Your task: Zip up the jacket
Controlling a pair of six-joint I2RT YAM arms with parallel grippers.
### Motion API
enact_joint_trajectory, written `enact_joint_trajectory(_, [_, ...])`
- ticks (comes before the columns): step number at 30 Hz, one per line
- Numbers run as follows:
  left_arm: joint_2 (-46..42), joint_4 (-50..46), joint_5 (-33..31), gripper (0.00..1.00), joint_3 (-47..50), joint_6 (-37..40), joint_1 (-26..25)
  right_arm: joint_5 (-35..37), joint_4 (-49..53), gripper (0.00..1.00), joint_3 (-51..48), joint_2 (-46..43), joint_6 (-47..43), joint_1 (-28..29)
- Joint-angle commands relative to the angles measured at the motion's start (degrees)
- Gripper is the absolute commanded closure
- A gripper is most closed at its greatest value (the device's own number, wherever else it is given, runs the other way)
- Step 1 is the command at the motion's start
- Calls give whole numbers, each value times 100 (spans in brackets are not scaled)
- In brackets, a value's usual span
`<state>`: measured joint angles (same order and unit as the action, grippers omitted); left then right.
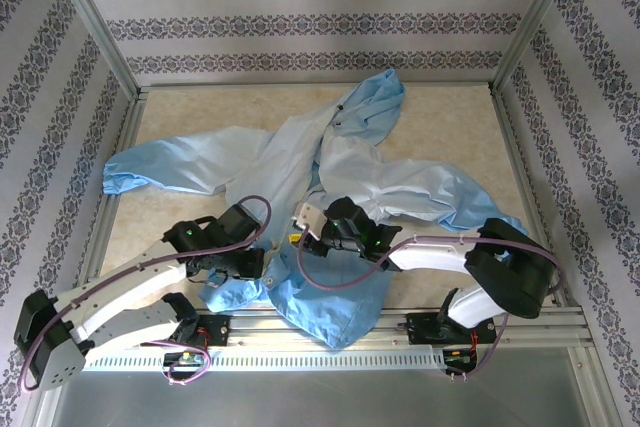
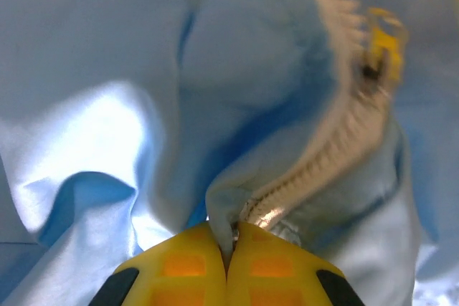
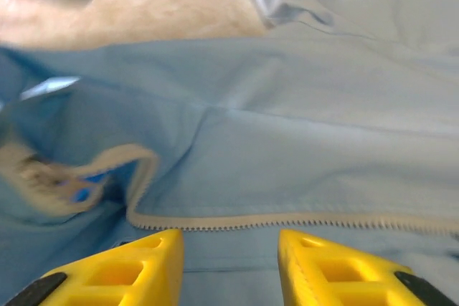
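The light-blue jacket (image 1: 330, 167) lies spread on the table, hood (image 1: 375, 97) at the far side and one sleeve (image 1: 150, 172) stretched out to the left. My left gripper (image 1: 255, 259) (image 2: 228, 238) is shut on a fold of jacket fabric at the lower end of the pale zipper strip (image 2: 337, 141). A yellow zipper pull (image 2: 384, 44) sits farther up that strip, blurred. My right gripper (image 1: 312, 219) (image 3: 229, 249) stands open just above the jacket's front. Another run of the zipper strip (image 3: 287, 221) lies flat right ahead of its yellow fingers (image 3: 143, 266), with nothing between them.
The beige table (image 1: 450, 127) is fenced by aluminium frame posts (image 1: 95, 22) and patterned walls on three sides. A metal rail (image 1: 330, 332) with both arm bases runs along the near edge, and the jacket hem hangs over it.
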<state>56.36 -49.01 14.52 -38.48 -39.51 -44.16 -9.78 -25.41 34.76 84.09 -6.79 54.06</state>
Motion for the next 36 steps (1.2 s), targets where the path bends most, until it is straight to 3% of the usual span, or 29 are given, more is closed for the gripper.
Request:
enact_joint_trajectory(1, [207,7,-368,100,286,-611,-244,80,554,59,63,-361,1946,-154])
enact_joint_trajectory(6, [400,-117,-589,100,394,-865,-345,-594,569,58,92,-294,3458,-171])
enact_joint_trajectory(11, [213,188,-591,100,502,-949,-356,-1055,-293,56,-22,-15,4538,-54])
enact_joint_trajectory(19, [-310,323,-607,100,605,-1025,-369,-1286,-671,55,216,410,4977,391])
enact_joint_trajectory(36, [-271,333,-609,100,485,-879,-418,-1649,-844,56,705,1099,5363,622])
